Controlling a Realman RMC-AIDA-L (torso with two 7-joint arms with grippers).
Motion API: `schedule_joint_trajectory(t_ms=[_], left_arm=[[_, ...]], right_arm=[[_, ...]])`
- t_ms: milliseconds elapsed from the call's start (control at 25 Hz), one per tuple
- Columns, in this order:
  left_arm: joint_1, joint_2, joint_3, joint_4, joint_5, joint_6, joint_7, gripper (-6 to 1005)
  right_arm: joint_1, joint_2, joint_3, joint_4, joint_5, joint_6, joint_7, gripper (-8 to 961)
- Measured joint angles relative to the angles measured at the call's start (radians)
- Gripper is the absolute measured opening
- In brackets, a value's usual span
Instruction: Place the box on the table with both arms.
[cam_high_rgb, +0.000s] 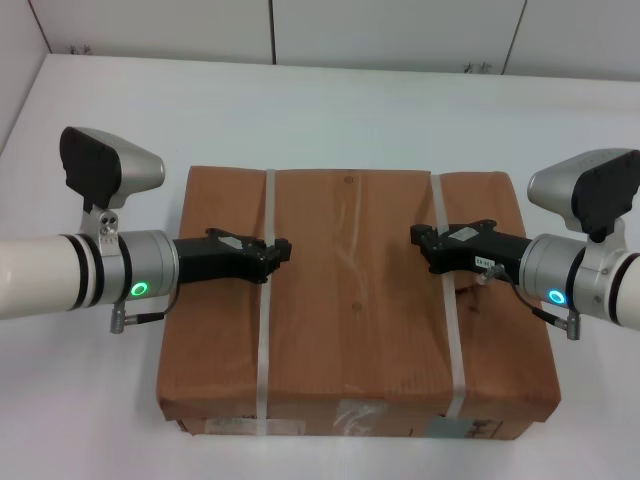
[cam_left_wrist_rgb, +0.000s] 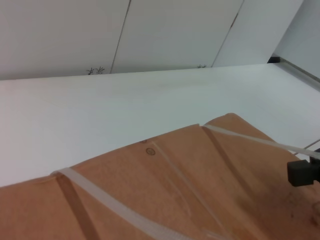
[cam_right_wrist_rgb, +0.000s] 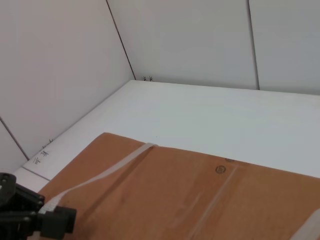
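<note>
The brown cardboard box (cam_high_rgb: 350, 300) lies flat over the white table (cam_high_rgb: 300, 110), with its taped, labelled side toward me. I cannot tell whether it rests on the table or hangs just above it. My left gripper (cam_high_rgb: 280, 250) is shut on the left whitish strap (cam_high_rgb: 264, 340) at mid-length. My right gripper (cam_high_rgb: 418, 240) is shut on the right strap (cam_high_rgb: 452, 340). Both straps look pulled slightly up off the box top. The left wrist view shows the box (cam_left_wrist_rgb: 165, 200) and the right gripper (cam_left_wrist_rgb: 302, 172). The right wrist view shows the box (cam_right_wrist_rgb: 190, 190) and the left gripper (cam_right_wrist_rgb: 50, 220).
White table surface runs around the box on the far side and both sides. Grey wall panels (cam_high_rgb: 400, 30) stand behind the table's far edge. The box's near edge is close to the bottom of the head view.
</note>
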Motion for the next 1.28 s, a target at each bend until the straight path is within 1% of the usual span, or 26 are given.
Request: schedule_joint_trajectory(t_ms=[240, 400, 600, 640, 760, 960, 1080, 1200, 1240, 1280], left_arm=[[0.0, -0.003, 0.005, -0.001, 0.004, -0.002, -0.004, 90], [-0.008, -0.015, 0.022, -0.001, 0.013, -0.02, -0.005, 115], [-0.01, -0.016, 0.038, -0.001, 0.014, -0.029, -0.013, 147], [-0.01, -0.016, 0.038, 0.0, 0.013, -0.029, -0.012, 188], [-0.006, -0.016, 0.036, 0.004, 0.01, -0.029, -0.009, 311], [-0.004, -0.015, 0.033, 0.004, 0.007, -0.029, -0.005, 523], [-0.003, -0.015, 0.031, 0.004, 0.005, -0.032, -0.002, 654], [0.0, -0.013, 0.03, 0.008, 0.004, -0.047, -0.001, 788], [0.001, -0.013, 0.03, 0.009, 0.004, -0.053, 0.0, 833], [0.001, -0.012, 0.029, 0.009, 0.002, -0.055, 0.0, 840]], right_arm=[[-0.003, 0.0, -0.004, 0.001, -0.004, -0.005, -0.001, 47], [-0.028, 0.0, 0.008, 0.002, 0.003, 0.001, 0.0, 77], [-0.049, 0.0, 0.028, 0.003, 0.005, 0.0, 0.004, 114], [-0.054, 0.0, 0.033, 0.003, 0.005, -0.001, 0.004, 121], [-0.062, 0.0, 0.048, 0.002, 0.005, -0.003, 0.004, 347], [-0.067, 0.0, 0.055, -0.001, 0.005, -0.006, 0.005, 586], [-0.079, 0.0, 0.07, -0.005, 0.005, -0.009, 0.003, 687], [-0.1, 0.0, 0.105, -0.01, 0.005, -0.025, -0.006, 787], [-0.113, 0.0, 0.121, -0.016, 0.005, -0.038, -0.013, 803], [-0.124, 0.0, 0.135, -0.021, 0.005, -0.051, -0.018, 818]])
